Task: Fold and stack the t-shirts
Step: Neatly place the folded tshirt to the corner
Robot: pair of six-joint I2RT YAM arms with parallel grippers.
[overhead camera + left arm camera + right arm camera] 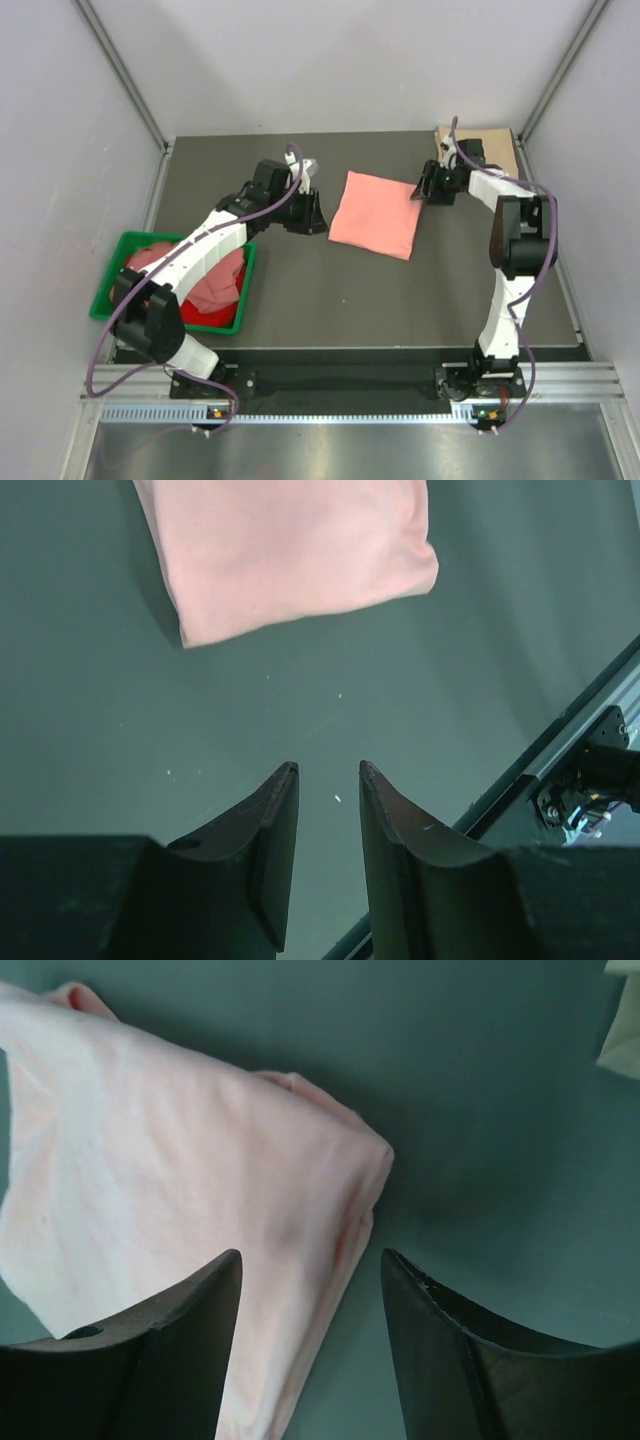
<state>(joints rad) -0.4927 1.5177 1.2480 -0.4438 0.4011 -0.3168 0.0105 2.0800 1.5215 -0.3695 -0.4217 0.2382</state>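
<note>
Left gripper (328, 765) parted; right gripper (311, 1253) parted; salmon-pink t-shirt (375, 215) 1; bin (247, 290) 1

The dark table (300, 290) bears a folded salmon-pink t-shirt (373, 213), a green bin (249, 272) and a tan t-shirt (498, 137)

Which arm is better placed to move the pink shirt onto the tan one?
Probably the right gripper: its open jaws hang at the edge of the pink shirt, the tan shirt close behind. The left gripper stands apart.
</note>
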